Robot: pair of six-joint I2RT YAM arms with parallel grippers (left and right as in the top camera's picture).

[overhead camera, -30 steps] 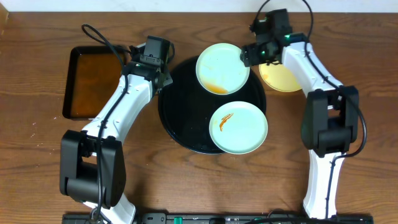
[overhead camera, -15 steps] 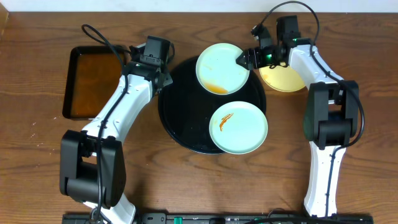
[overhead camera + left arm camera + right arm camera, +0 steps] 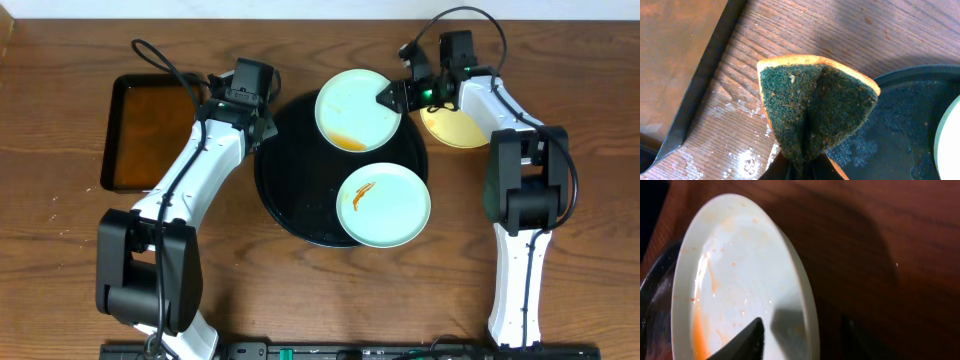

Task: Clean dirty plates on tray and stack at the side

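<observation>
Brown wooden table [image 3: 600, 120]. The black tray [image 3: 290, 190] sits at its centre and carries two mint plates. The far plate [image 3: 350, 100] has sauce along its near edge, and the near plate [image 3: 395, 215] has a smear at its centre. The yellow plate [image 3: 462, 132] lies on the wood just right of the tray.

The left gripper [image 3: 807, 169] is clamped on a folded sponge [image 3: 815, 105] over the tray's left rim. The right gripper [image 3: 392, 96] straddles the far plate's right rim, with one finger [image 3: 747, 340] inside. It is still closing and not yet pinching.

Judgement: the plate is stiff, light, slick with sauce and liable to chip. Take hold at the rim.

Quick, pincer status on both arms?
Left pincer: shut on the sponge.
Right pincer: open, straddling the rim of the far mint plate.
</observation>
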